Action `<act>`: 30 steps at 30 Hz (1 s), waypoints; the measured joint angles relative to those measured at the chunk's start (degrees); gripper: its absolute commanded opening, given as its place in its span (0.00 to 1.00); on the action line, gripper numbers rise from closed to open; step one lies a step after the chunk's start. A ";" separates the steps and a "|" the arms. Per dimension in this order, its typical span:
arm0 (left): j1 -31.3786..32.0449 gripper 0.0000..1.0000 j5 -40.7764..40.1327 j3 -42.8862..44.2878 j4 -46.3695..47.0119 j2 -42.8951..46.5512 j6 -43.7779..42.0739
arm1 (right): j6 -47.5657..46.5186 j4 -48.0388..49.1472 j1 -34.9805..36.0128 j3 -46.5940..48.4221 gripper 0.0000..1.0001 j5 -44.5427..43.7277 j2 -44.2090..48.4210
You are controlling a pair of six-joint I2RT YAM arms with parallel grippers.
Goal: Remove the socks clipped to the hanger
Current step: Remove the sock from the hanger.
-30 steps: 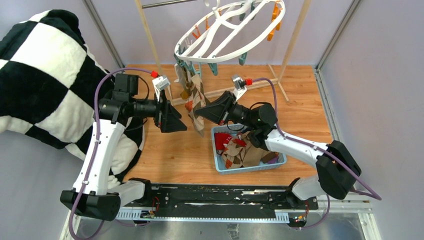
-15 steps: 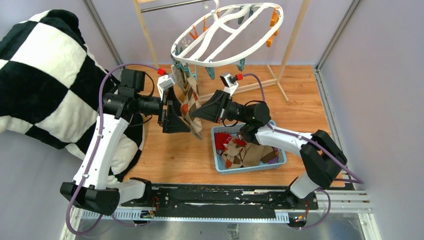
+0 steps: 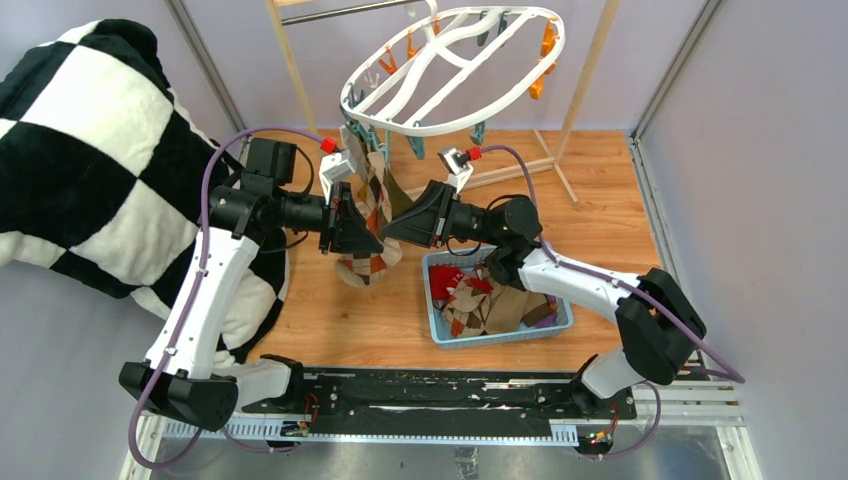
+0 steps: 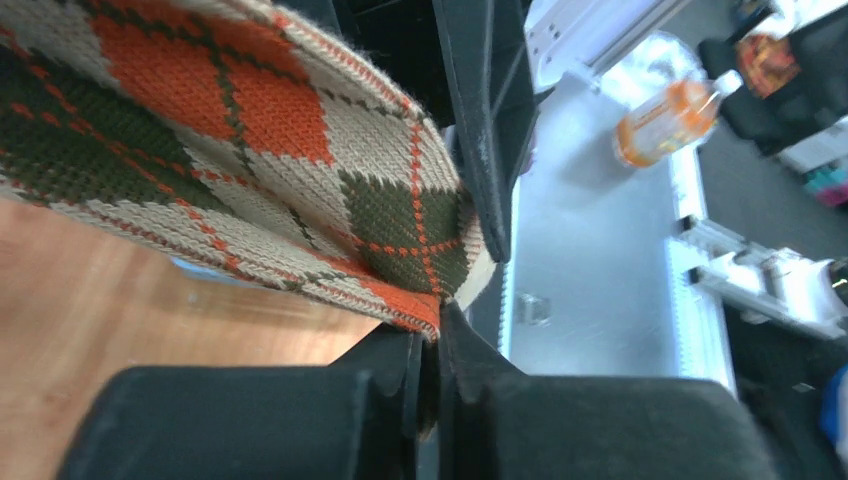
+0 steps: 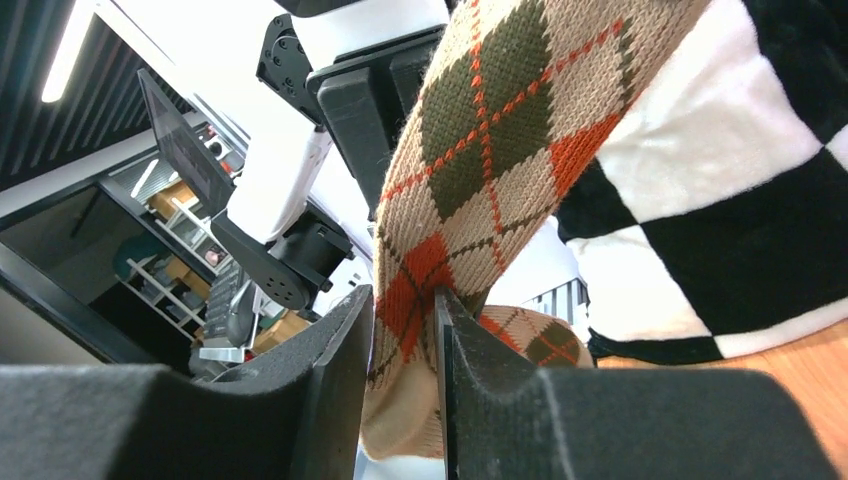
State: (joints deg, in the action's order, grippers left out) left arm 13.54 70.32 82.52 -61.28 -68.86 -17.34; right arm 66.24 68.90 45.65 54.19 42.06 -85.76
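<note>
Blanket [image 3: 90,150], black-and-white checked, fills the upper left of the top view. Hanger [image 3: 432,126], a white oval frame with orange and teal clips, hangs tilted at upper centre, beside a wooden rack [image 3: 290,60]. Blue basket [image 3: 505,333] sits on the table at lower centre and holds loose socks [image 3: 480,300]. One argyle sock [image 3: 368,240] hangs below the hanger's lower-left rim. Whether a clip grips its upper end cannot be told.

The left gripper [image 3: 376,247] meets the sock from the left. In the left wrist view its fingers stand nearly together, pinching the sock's orange edge. The right gripper [image 3: 388,233] meets it from the right. Its jaws are narrow and the fabric passes between them, touching both fingers [image 5: 330,360]. Whether they clamp it cannot be told.
</note>
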 measured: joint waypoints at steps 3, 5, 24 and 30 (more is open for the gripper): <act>0.76 0.00 -2.01 -0.02 0.20 0.20 -0.26 | -2.38 -3.50 0.00 -0.02 0.48 -1.07 1.79; 0.96 0.00 -3.37 -0.02 0.20 0.57 -0.22 | -5.57 -8.72 0.11 -0.11 0.58 -3.34 4.26; 4.57 0.00 -13.88 -0.20 1.25 1.66 2.45 | -52.94 -41.79 17.05 16.17 0.68 -58.99 6.47; 4.76 0.00 -14.84 0.00 1.38 1.62 2.69 | -59.95 -42.62 16.92 23.28 0.60 -64.72 -0.04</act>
State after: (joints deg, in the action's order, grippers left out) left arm 18.31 55.48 82.52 -59.90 -67.24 -14.66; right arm 6.28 26.28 62.57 77.47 -22.65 -85.80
